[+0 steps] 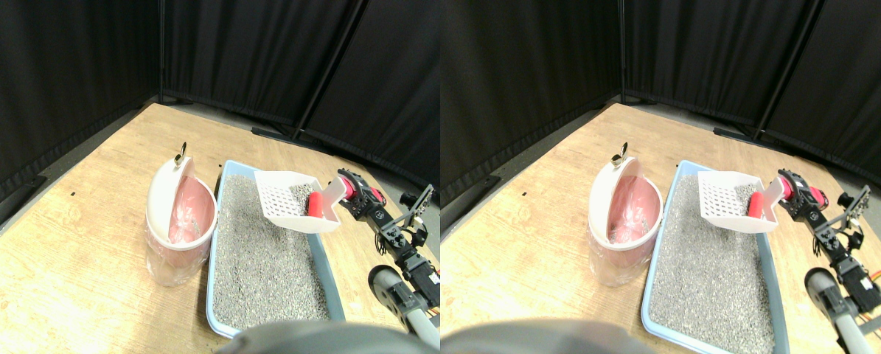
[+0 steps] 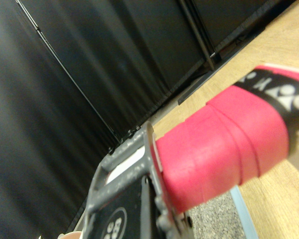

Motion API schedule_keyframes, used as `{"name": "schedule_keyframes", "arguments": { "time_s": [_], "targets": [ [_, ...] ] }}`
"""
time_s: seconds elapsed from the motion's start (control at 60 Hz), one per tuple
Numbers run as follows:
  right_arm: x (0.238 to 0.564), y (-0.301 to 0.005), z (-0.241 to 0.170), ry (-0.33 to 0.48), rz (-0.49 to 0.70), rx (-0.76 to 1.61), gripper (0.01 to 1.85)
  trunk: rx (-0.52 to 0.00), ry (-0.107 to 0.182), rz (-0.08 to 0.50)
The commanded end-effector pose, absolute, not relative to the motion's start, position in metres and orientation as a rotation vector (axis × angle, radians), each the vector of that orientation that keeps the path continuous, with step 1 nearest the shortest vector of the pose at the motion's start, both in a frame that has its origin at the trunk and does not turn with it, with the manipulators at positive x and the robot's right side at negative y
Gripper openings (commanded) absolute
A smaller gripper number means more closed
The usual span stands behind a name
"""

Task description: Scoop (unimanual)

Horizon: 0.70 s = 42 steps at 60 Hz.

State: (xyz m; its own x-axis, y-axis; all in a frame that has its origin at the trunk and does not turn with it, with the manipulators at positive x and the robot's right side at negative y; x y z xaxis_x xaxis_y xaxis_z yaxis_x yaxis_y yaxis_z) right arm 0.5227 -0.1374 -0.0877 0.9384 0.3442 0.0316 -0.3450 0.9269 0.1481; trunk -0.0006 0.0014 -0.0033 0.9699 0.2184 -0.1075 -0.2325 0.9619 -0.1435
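Check progress first: the white slotted scoop (image 1: 291,199) is raised above the grey litter in the blue tray (image 1: 219,295), tilted, with a red object (image 1: 314,204) resting in its bowl near the handle end. Judge the lift as done and the transfer as outstanding, because the scoop is not yet over the pink-lined bin (image 1: 180,221), which stands just left of the tray with its white lid (image 1: 166,193) swung up. You can see the gripper (image 1: 349,193) at the scoop's red-wrapped handle (image 2: 224,149), which must be carrying the raised scoop, and the wrist view shows the jaws closed on the handle, so treat that as settled. Tray and bin rest on a light wooden surface (image 1: 79,243). Black curtains (image 1: 57,66) enclose the room on every visible side.
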Motion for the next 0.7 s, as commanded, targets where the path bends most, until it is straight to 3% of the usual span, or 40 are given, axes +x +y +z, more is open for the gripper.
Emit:
{"name": "schedule_keyframes", "arguments": {
  "time_s": [0.017, 0.167, 0.7],
  "targets": [
    [0.521, -0.129, -0.078, -0.072, 0.401, 0.159, 0.05, -0.152, 0.088, 0.246],
    [0.523, -0.121, -0.077, -0.081, 0.462, 0.131, 0.05, -0.161, 0.087, 0.276],
    [0.527, -0.100, -0.077, -0.039, 0.503, 0.116, 0.05, -0.182, 0.085, 0.342]
  ]
}}
